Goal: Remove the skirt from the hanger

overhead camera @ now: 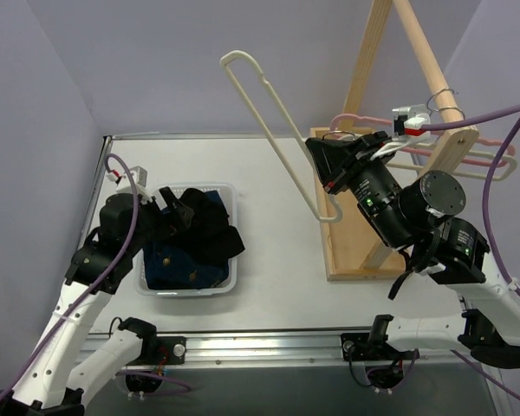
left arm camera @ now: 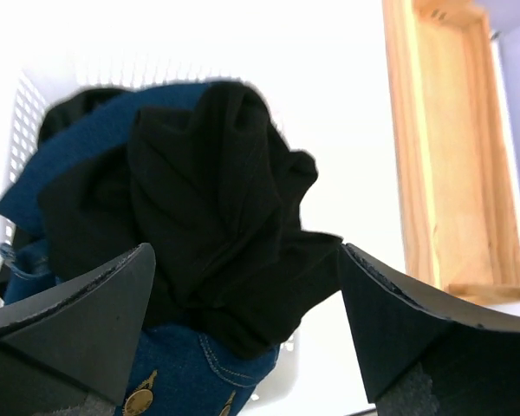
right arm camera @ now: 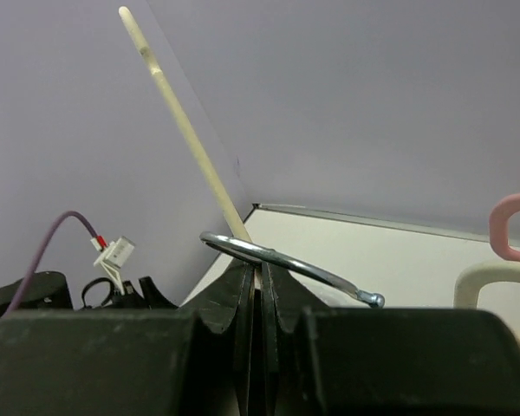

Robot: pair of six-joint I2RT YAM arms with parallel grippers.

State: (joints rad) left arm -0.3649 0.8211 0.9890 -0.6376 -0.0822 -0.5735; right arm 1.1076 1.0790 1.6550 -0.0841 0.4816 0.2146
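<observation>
Skirt (overhead camera: 204, 227), black and crumpled, is lying in a heap inside a white slatted basket (overhead camera: 234, 195) at the left of the overhead view, and is resting on a blue denim garment (overhead camera: 169, 260) that is filling the basket's floor. The left tool (overhead camera: 169, 204) is hovering just over the heap with its two dark fingers (left arm camera: 78, 321) spread wide. In the left wrist view the black cloth is showing in the gap between them, though whether either finger is touching the cloth cannot be told.

Well apart, towards the upper centre of the overhead view, the hanger (overhead camera: 240, 55) is standing tilted in the air, its pale cream outline reaching from the upper left down to the right tool (overhead camera: 325, 160). That tool's fingers are pressed together and are pinching the hanger at its metal hook (right arm camera: 286, 258), which is curving across the fingertips in the right wrist view while one cream arm is rising towards the upper left of that frame.

Behind the right arm, a wooden rack (overhead camera: 360, 78) is standing on the white counter (overhead camera: 277, 286) at the right of the overhead view, and a pink hanger (overhead camera: 355, 117) is hanging from it. Lilac walls are closing in the scene at the back and on both sides
</observation>
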